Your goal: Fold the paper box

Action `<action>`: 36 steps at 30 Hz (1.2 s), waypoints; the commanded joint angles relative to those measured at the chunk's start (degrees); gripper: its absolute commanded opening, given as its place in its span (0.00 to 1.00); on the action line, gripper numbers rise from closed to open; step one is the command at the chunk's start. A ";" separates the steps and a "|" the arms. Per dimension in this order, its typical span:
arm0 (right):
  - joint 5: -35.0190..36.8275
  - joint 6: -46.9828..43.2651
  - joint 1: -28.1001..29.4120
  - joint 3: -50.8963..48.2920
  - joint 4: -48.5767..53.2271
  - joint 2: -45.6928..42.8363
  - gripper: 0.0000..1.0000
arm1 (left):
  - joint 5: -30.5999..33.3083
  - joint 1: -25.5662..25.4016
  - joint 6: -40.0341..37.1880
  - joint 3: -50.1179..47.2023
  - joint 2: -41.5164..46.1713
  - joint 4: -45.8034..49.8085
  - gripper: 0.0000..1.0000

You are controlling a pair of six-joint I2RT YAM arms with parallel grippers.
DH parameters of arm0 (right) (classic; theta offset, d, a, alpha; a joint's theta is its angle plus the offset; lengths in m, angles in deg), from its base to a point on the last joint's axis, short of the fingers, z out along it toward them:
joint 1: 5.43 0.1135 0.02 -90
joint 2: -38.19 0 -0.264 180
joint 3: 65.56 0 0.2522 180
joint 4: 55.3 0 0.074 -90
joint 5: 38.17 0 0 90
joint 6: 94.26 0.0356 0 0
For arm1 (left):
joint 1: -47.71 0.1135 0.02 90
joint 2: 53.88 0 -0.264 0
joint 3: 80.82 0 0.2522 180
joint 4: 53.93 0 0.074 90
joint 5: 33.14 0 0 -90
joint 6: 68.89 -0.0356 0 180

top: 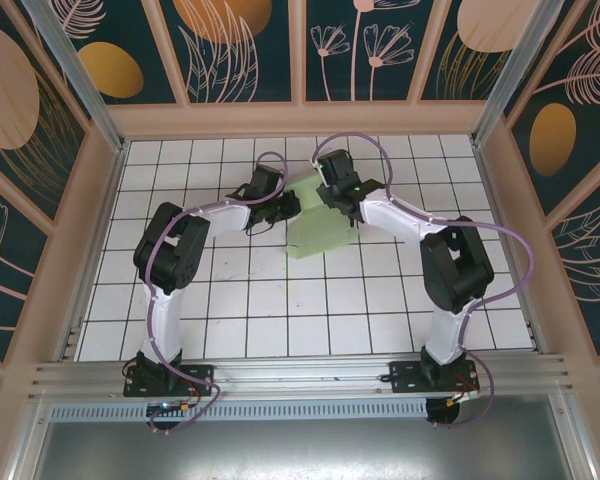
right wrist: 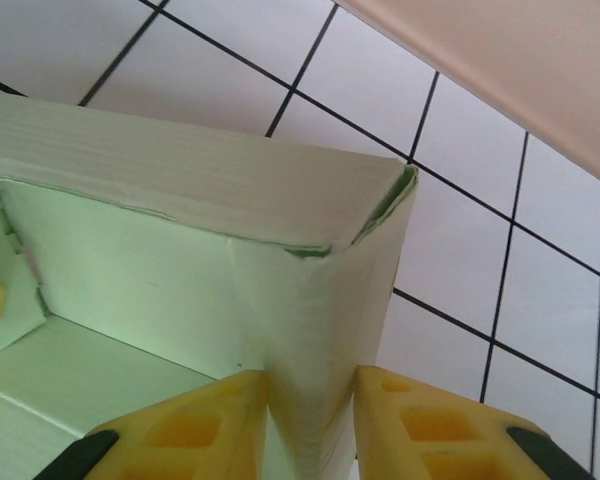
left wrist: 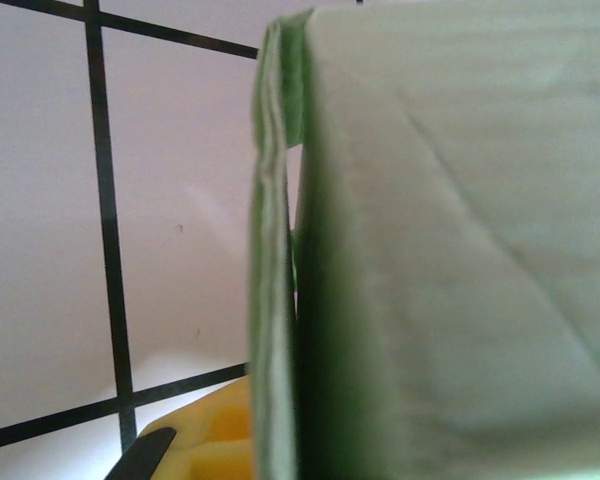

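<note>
White gridded table (top: 230, 300) bears the paper box (top: 315, 225); teal floral walls (top: 330, 70) surround.

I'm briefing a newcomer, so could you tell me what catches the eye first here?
The mint-green paper box at the far middle of the tiled table stands out, both arms meeting on it. The right pincer straddles a wall by its corner; the left pincer holds its left side.

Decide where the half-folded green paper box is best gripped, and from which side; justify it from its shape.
Grip an upright side wall of the paper box near a corner, coming from above over its top edge, one finger inside and one outside. The thin card fits between fingers, and the corner fold probably stiffens it. The right gripper straddles a wall this way.
</note>
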 commanded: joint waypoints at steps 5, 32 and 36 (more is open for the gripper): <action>9.72 0.10 3.69 2.49 2.69 4.37 0.18 | -2.71 -0.45 -0.59 1.05 -0.41 -3.21 0.00; 20.65 -1.68 4.94 3.01 1.56 7.62 0.00 | -2.78 -0.45 -0.48 0.57 -0.32 -3.57 0.00; 22.45 -1.72 4.92 2.64 0.76 8.18 0.03 | -2.80 -0.45 -0.40 0.57 -0.33 -3.70 0.00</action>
